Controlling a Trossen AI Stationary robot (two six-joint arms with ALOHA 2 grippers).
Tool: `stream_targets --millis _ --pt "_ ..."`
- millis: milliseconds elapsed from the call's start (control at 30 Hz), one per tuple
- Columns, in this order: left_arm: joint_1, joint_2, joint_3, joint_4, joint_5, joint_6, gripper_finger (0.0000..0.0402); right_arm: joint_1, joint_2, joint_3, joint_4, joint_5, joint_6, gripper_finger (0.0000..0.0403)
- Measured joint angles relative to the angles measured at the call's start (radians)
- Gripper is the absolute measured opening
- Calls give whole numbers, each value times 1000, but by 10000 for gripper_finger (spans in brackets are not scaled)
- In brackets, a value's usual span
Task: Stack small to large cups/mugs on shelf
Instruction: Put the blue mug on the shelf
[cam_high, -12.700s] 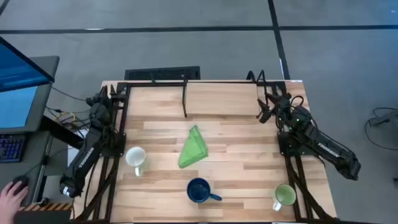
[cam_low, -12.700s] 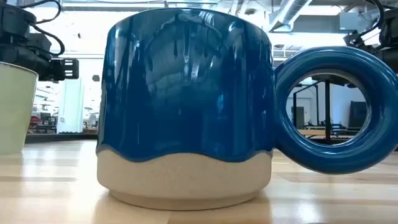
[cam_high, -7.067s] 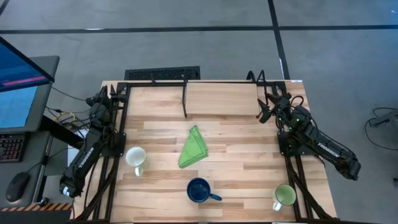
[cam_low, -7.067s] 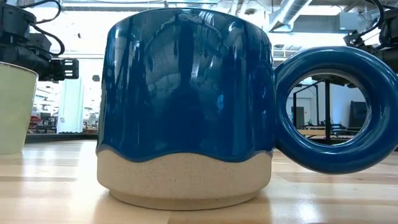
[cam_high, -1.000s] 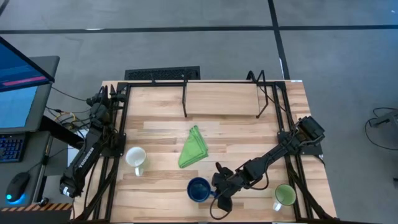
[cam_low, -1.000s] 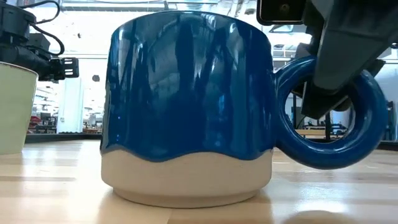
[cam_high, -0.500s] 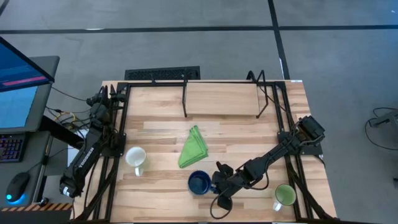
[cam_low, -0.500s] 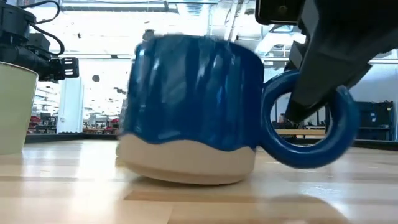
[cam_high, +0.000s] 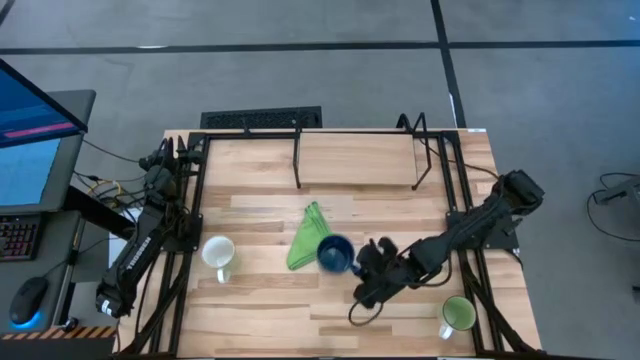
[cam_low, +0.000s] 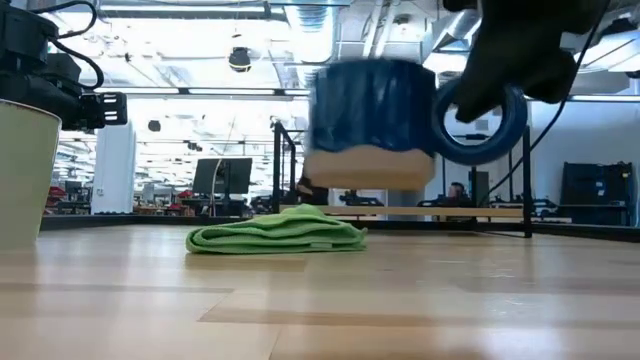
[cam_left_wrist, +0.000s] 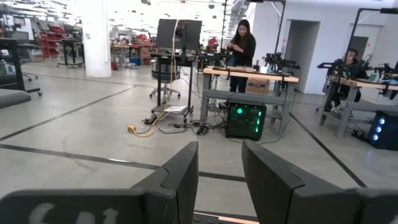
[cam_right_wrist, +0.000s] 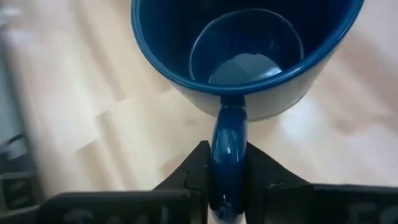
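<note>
The dark blue mug (cam_high: 335, 253) hangs in the air beside the folded green cloth (cam_high: 310, 238), with my right gripper (cam_high: 362, 260) shut on its handle. In the low view the mug (cam_low: 372, 120) floats well above the tabletop. The white mug (cam_high: 218, 254) stands upright on its base at the left. The light green mug (cam_high: 458, 315) stands at the near right corner. The shelf (cam_high: 360, 160) is the far strip behind thin black posts. My left gripper (cam_left_wrist: 219, 177) waits open at the far left, pointing off the table. My right gripper pinches the blue mug's ring handle (cam_right_wrist: 227, 146) between its two fingers (cam_right_wrist: 194, 169), one on each flat side of the ring. The fingers slant down from the table's right and near side. The mug is lifted clear of the table, roughly upright, mouth up.
The green cloth (cam_low: 275, 232) lies flat just beneath and beside the raised mug. Black frame rails (cam_high: 190, 200) run along both table sides. Bare wood lies between the cloth and the shelf posts (cam_high: 297, 160). A person stands at benches in the room beyond the table.
My right gripper has come down and gone toward the table's near edge, tipping and rolling as it went. The blue mug, which stood near the front edge, has been lifted clear of the wood and carried up beside the green cloth.
</note>
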Motion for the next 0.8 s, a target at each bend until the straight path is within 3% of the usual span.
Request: stream_targets --millis 233,467,633,800 --pt "0 0 0 0 3 0 114 -83 -108 0 -235 95 6 68" --pt "0 0 0 0 16 0 114 -202 -203 1 -316 234 23 68" --pt "0 0 0 0 16 0 114 -304 -236 2 -362 237 33 68" --pt "0 0 0 0 16 0 114 -401 -236 2 -525 228 105 68"
